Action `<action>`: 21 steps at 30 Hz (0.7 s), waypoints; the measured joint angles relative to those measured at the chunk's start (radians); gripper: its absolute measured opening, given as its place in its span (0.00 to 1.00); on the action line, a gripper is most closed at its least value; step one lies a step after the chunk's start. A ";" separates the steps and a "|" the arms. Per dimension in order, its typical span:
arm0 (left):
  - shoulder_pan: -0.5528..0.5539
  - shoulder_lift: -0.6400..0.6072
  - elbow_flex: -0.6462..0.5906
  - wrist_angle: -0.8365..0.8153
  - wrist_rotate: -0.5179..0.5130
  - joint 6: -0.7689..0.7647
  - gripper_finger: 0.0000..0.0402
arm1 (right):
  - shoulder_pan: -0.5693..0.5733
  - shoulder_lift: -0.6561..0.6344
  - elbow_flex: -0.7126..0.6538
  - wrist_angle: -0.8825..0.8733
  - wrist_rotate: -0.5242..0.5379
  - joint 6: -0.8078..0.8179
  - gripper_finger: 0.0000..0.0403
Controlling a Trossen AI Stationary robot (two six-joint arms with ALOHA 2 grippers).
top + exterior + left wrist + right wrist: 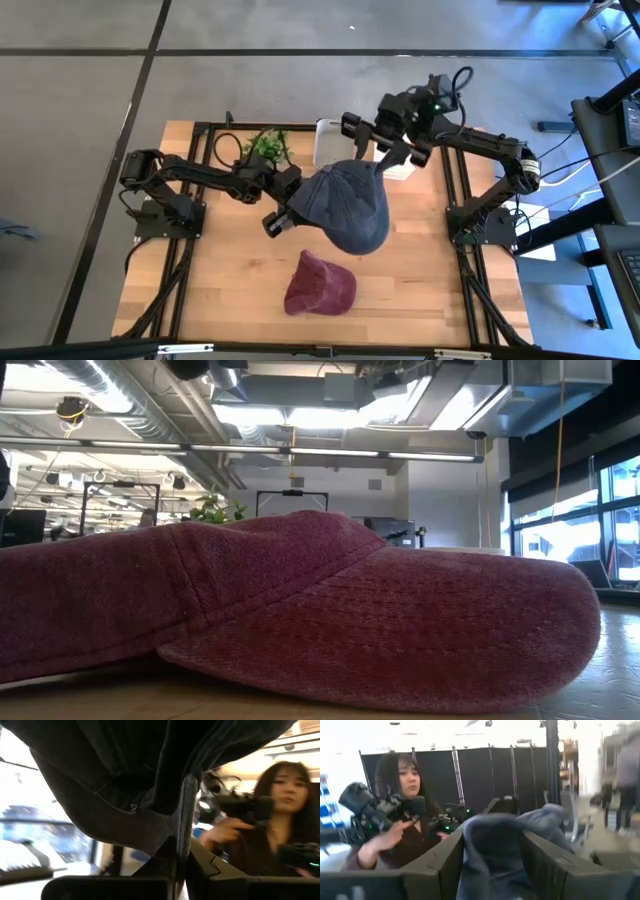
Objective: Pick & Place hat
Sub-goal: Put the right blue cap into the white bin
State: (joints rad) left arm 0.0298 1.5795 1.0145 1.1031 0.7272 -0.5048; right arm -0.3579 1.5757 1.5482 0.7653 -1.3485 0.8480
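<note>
A dark blue hat (345, 205) hangs in the air over the middle of the table, held by my left gripper. My left gripper (283, 213) is shut on its left edge, and my right gripper (383, 165) is opening at its far right edge. A maroon hat (320, 285) lies flat on the table by its rim, nearer the near edge, untouched. In the low view the maroon hat (300, 610) fills the picture and the blue one is up out of view. My left gripper (180, 857) pinches the blue hat's edge seam (186, 815) between its two fingers, coming level from the table's left. The hat's cloth spreads above and beyond the fingers, lifted clear of the table. My right gripper (492, 852) is letting go of a bunched fold of the blue hat's edge (490, 837) between its two fingers (545, 857), coming from the far right and slanting down. The cloth bulges up past the fingers. The hat is lifted clear.
A green plant (265, 147) and a white box (330, 142) stand at the table's far edge behind the hats. Bare wood lies to the near left and near right. A person (405, 820) holding control handles shows beyond the table.
</note>
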 joint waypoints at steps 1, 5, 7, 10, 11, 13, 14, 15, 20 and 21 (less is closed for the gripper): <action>0.006 0.000 0.000 -0.016 0.027 -0.015 0.03 | -0.013 0.000 0.000 -0.007 -0.010 0.037 0.49; 0.023 0.000 0.000 -0.127 0.095 -0.043 0.03 | -0.071 0.000 0.000 -0.044 -0.055 0.139 0.49; 0.032 0.000 0.000 -0.197 0.120 -0.044 0.03 | -0.097 0.000 0.000 -0.087 -0.067 0.141 0.49; 0.044 0.001 0.000 -0.268 0.141 -0.044 0.03 | -0.127 0.000 0.000 -0.150 -0.068 0.138 0.49; 0.049 0.001 0.000 -0.288 0.156 -0.044 0.03 | -0.133 0.000 0.000 -0.165 -0.072 0.129 0.49; 0.059 0.001 0.000 -0.315 0.195 -0.062 0.03 | -0.139 0.000 0.000 -0.201 -0.096 0.100 0.49; 0.062 0.001 0.000 -0.318 0.208 -0.074 0.03 | -0.140 0.000 0.000 -0.224 -0.102 0.082 0.49; 0.067 0.001 0.000 -0.319 0.222 -0.085 0.03 | -0.140 0.000 0.000 -0.248 -0.112 0.063 0.49; 0.087 0.001 0.000 -0.321 0.270 -0.114 0.03 | -0.128 0.000 0.000 -0.364 -0.145 -0.020 0.49; 0.089 0.001 0.000 -0.321 0.273 -0.115 0.03 | -0.122 0.000 0.000 -0.392 -0.147 -0.051 0.49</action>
State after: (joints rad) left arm 0.1192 1.5803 1.0145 0.7817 1.0004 -0.6197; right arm -0.4799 1.5757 1.5482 0.3729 -1.4956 0.7969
